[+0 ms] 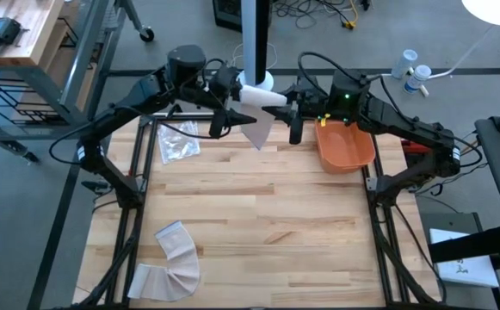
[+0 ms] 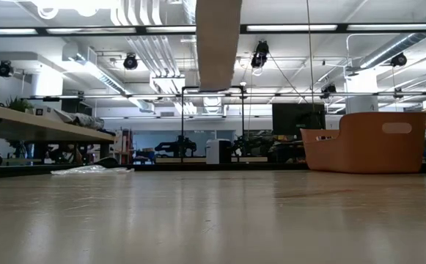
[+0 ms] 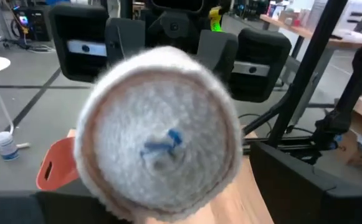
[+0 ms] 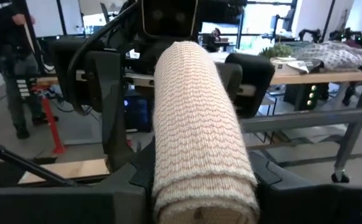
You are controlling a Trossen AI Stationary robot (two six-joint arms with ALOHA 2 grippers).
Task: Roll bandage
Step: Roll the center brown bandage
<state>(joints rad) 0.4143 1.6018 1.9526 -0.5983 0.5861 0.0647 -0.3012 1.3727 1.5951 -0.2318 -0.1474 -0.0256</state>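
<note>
Gripping both ends: left pincer [image 1: 230,110] and right pincer [image 1: 288,108], each closed on the bandage roll [image 1: 260,95], held aloft above the far edge of the surface [image 1: 250,215]. Loose tail [image 1: 261,129] hanging below. Orange bin [image 1: 346,146] at far right corner; plastic wrapper [image 1: 177,139] far left.

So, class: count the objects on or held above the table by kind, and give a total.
Rolled bandage, held between the left hand and right hand: 1
Orange bin: 1
Clear plastic wrapper: 1
Loose bandage strip: 1
Total: 4
</note>
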